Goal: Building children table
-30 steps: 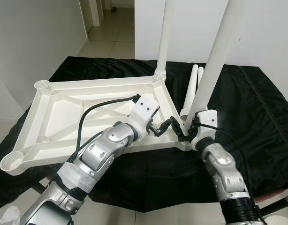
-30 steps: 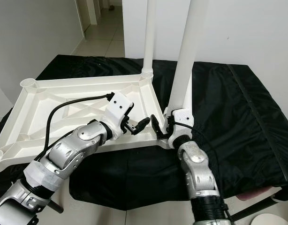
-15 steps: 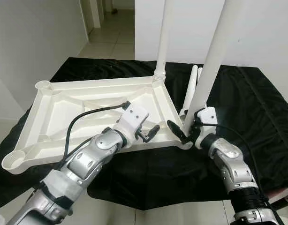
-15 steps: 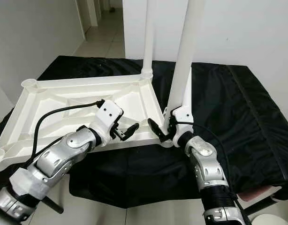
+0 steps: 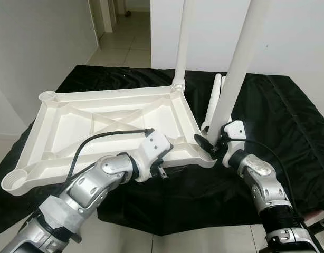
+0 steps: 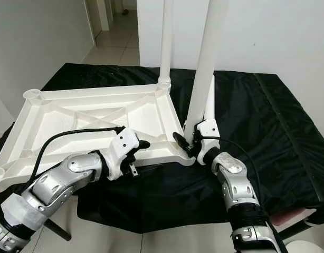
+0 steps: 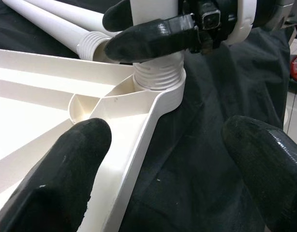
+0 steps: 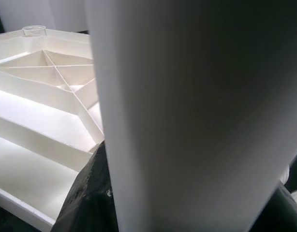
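**Leg seating at the near corner: risks as found**

The white tabletop (image 5: 109, 124) lies upside down on the black-draped surface (image 5: 288, 121), ribs facing up. One leg (image 5: 181, 37) stands upright in the far corner socket beyond both end effectors. A second leg (image 5: 238, 58) stands in the near corner socket (image 7: 157, 84), directly between the fingers of the right end effector (image 5: 209, 146), which is clamped around the leg just above its ribbed collar. Two spare legs (image 5: 215, 100) lie on the cloth just beyond that socket.

The left end effector (image 7: 163, 159) hovers with its fingers (image 7: 66, 159) spread wide, one over the tabletop's rim and the other over the cloth, gripping nothing. The rim sits between them, apparently untouched.

Findings:

- The collar ribs remain visible above the socket, so the leg is probably not fully seated. If released now, the tall leg could lean and lever out of the socket.
- The grip is low on a long leg. Any sideways pull could tilt it, jam the collar or lift the corner.
- The tabletop is unrestrained. Twisting or pressing the leg may slide it on the loose cloth, and the far leg would swing with it.
- The spare legs lie close by and could roll if the tabletop shifts.
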{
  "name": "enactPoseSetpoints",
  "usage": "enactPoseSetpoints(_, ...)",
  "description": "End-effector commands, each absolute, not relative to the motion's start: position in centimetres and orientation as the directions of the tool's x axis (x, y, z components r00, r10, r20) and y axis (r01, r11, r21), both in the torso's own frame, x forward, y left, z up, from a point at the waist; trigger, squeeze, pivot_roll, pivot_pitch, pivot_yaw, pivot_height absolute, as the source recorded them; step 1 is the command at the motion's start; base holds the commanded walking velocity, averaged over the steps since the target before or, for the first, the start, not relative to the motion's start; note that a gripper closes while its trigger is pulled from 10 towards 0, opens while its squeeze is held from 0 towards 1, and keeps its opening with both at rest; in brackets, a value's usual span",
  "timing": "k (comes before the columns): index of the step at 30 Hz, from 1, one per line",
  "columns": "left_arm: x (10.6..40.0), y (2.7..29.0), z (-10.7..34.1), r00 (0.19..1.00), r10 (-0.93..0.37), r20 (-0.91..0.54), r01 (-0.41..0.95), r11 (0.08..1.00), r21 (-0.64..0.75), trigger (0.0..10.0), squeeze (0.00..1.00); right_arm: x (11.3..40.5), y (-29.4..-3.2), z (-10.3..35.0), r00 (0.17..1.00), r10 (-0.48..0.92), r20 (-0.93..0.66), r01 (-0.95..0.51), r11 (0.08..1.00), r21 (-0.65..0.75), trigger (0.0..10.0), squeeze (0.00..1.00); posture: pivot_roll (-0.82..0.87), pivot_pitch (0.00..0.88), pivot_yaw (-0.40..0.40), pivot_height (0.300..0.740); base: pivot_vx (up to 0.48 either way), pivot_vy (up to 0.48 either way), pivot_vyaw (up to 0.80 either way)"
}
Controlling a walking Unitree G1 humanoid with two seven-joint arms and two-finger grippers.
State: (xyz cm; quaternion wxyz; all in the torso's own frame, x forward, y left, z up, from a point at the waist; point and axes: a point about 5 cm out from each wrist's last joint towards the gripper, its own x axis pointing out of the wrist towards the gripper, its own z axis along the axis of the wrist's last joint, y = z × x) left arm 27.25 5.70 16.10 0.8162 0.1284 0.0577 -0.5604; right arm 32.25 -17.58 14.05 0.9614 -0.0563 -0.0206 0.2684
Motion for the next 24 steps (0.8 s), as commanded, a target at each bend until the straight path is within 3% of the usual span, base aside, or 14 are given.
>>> enactPoseSetpoints(1,27.4,5.6,16.2,0.366,-0.898,-0.246,0.928,0.332,0.167,10.0,0.0,32.0,-17.5,12.7,0.863,0.504,-0.039,-0.505,0.86,-0.07,10.0,0.0,0.01,0.0,0.026,0.74,0.0,0.0,0.0)
enactPoseSetpoints(3,27.7,5.6,16.2,0.386,-0.889,-0.246,0.92,0.352,0.17,10.0,0.0,32.0,-17.4,12.7,0.882,0.47,-0.039,-0.472,0.88,-0.048,10.0,0.0,0.01,0.0,0.026,0.74,0.0,0.0,0.0)
enactPoseSetpoints(6,28.4,6.0,15.9,0.435,-0.861,-0.265,0.898,0.39,0.206,10.0,0.0,32.1,-17.2,12.3,0.959,0.282,-0.022,-0.281,0.959,0.037,10.0,0.0,0.0,0.0,0.025,0.74,0.0,0.0,0.0)
enactPoseSetpoints(9,28.4,6.0,15.9,0.435,-0.861,-0.265,0.898,0.39,0.206,10.0,0.0,32.1,-17.2,12.3,0.959,0.282,-0.022,-0.281,0.959,0.037,10.0,0.0,0.0,0.0,0.025,0.74,0.0,0.0,0.0)
enactPoseSetpoints(10,28.9,6.4,15.8,0.458,-0.847,-0.269,0.887,0.415,0.205,10.0,0.0,31.8,-16.3,12.2,0.985,0.17,-0.016,-0.167,0.979,0.118,10.0,0.0,0.0,0.0,0.018,0.74,0.0,0.0,0.0)
enactPoseSetpoints(15,29.0,6.6,15.9,0.469,-0.843,-0.263,0.882,0.429,0.198,10.0,0.0,31.6,-16.0,12.3,0.996,0.085,-0.015,-0.082,0.984,0.158,10.0,0.0,0.0,0.0,0.014,0.74,0.0,0.0,0.0)
enactPoseSetpoints(18,28.9,6.5,15.8,0.475,-0.84,-0.262,0.879,0.437,0.192,10.0,0.0,31.0,-15.1,12.4,0.997,-0.076,-0.023,0.079,0.977,0.196,10.0,0.0,0.01,0.0,-0.002,0.74,0.0,0.0,0.0)
enactPoseSetpoints(21,28.8,6.5,15.8,0.475,-0.842,-0.256,0.879,0.44,0.185,10.0,0.0,30.6,-14.2,12.6,0.992,-0.129,-0.006,0.127,0.969,0.212,10.0,0.0,0.01,0.0,-0.003,0.74,0.0,0.0,0.0)
enactPoseSetpoints(24,28.9,6.4,15.9,0.481,-0.84,-0.25,0.876,0.447,0.182,10.0,0.0,30.4,-13.0,12.6,0.996,-0.093,-0.008,0.093,0.971,0.22,10.0,0.0,0.01,0.0,-0.008,0.74,0.0,0.0,0.0)
